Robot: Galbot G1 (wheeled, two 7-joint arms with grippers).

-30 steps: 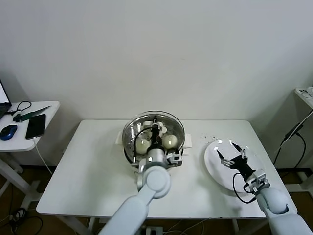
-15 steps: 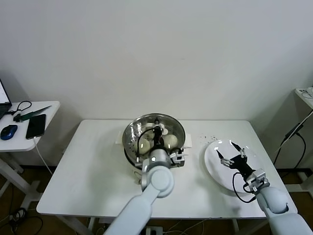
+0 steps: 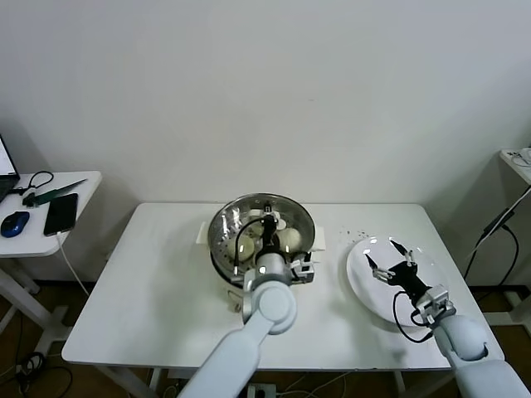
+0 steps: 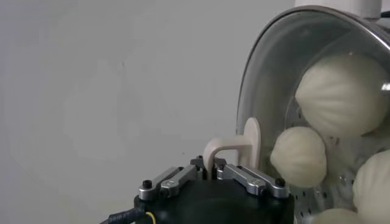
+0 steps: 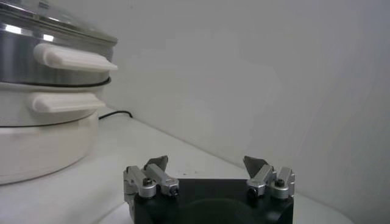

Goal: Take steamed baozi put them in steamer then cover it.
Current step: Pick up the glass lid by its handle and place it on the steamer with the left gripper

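Observation:
The steamer (image 3: 222, 264) stands at the middle of the white table and also shows in the right wrist view (image 5: 42, 91). The clear glass cover (image 3: 299, 217) lies over its mouth, about level. Cream-white baozi (image 3: 288, 239) show through the glass, and also in the left wrist view (image 4: 341, 91). My left gripper (image 3: 267, 225) is shut on the cover's white handle (image 4: 228, 146), from the side. My right gripper (image 3: 393, 261) is open and empty over the flat white plate (image 3: 365, 288) at the right; its jaws stand wide apart (image 5: 206, 163).
A side table (image 3: 79, 178) at the far left holds a phone (image 3: 60, 213) and a mouse (image 3: 14, 223). A power cable (image 5: 116, 114) runs behind the steamer. Small crumbs (image 3: 355, 232) lie between steamer and plate.
My left gripper has lowered the cover a little, onto the steamer's rim. The right arm has not moved.

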